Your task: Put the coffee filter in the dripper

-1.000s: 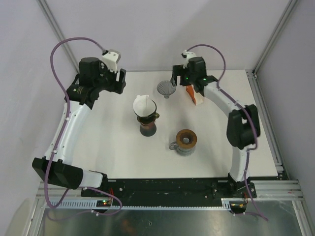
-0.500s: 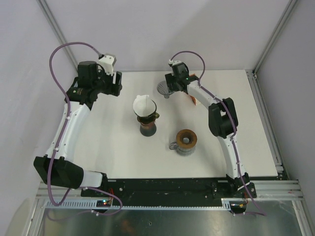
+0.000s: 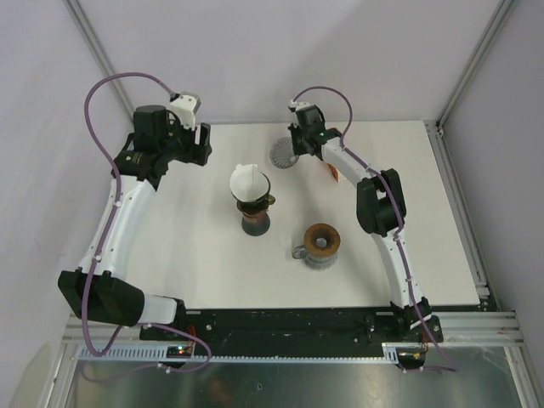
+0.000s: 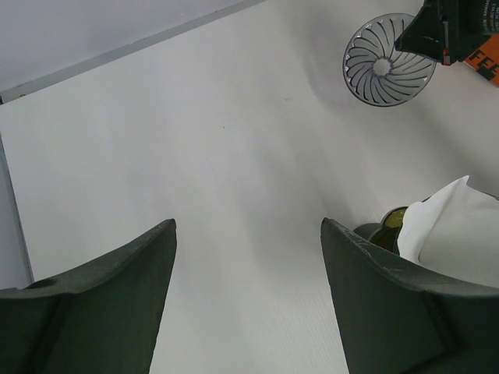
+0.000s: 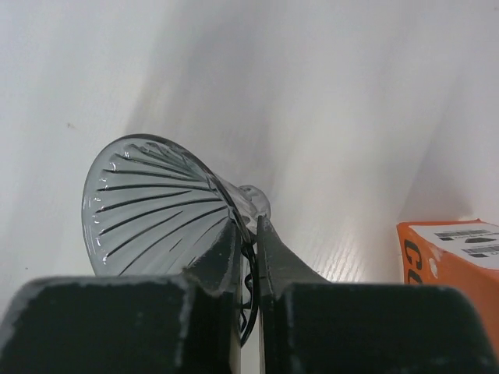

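A white paper coffee filter (image 3: 247, 180) (image 4: 456, 226) stands open in the mouth of a dark brown stand (image 3: 254, 217) at mid-table. A clear ribbed glass dripper (image 3: 283, 154) (image 5: 148, 202) (image 4: 387, 70) sits at the back of the table. My right gripper (image 3: 297, 146) (image 5: 248, 226) is shut on its rim, one finger inside the cone and one outside. My left gripper (image 3: 206, 140) (image 4: 248, 226) hangs open over bare table, left of the filter, with nothing between its fingers.
A brown ceramic dripper on a grey mug (image 3: 322, 243) stands front right of the filter. An orange box (image 3: 331, 172) (image 5: 448, 257) lies just right of the glass dripper. The back wall is close behind both grippers.
My right arm swung left to the glass dripper and its jaws closed on the rim. The left gripper drew back slightly and stayed open.
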You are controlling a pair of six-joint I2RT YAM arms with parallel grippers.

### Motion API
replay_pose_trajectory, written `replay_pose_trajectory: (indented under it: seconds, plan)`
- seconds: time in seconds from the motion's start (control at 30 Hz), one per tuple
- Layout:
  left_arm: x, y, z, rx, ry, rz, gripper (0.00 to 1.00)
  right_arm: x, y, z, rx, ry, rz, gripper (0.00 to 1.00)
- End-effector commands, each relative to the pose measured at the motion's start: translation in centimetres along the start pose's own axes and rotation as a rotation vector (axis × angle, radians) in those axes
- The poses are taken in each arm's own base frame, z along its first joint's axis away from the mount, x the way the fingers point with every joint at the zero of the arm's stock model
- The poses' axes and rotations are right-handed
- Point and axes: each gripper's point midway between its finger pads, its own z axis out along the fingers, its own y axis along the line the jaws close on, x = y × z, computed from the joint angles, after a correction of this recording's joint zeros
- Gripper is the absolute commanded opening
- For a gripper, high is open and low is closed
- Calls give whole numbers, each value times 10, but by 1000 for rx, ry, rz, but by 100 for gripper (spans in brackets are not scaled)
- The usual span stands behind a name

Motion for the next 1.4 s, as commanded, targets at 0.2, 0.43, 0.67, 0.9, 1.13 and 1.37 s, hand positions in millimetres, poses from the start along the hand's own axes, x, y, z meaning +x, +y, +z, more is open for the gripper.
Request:
replay_pose_trajectory:
  seconds: [0.2, 0.43, 0.67, 0.9, 1.13, 1.37]
  plan:
    - [-12, -3, -11, 20, -59, -10, 79, -30, 3, -49, -79, -35, 21, 0]
    - [-12, -7, -13, 41, -66, 1, 79, -73, 14, -138, -237, -145, 32, 0]
    - [-12, -11, -14, 65, -70, 15, 79, -66, 2, -226, -368, -164, 122, 0]
    - [-10, -19, -10, 112, -64, 4, 79, -20, 3, -297, -404, -117, 174, 0]
    - [-8, -28, -7, 162, -63, -10, 79, 44, 15, -339, -410, 29, 193, 0]
    - [-8, -32, -9, 178, -70, -17, 79, 110, 35, -355, -446, 213, 200, 0]
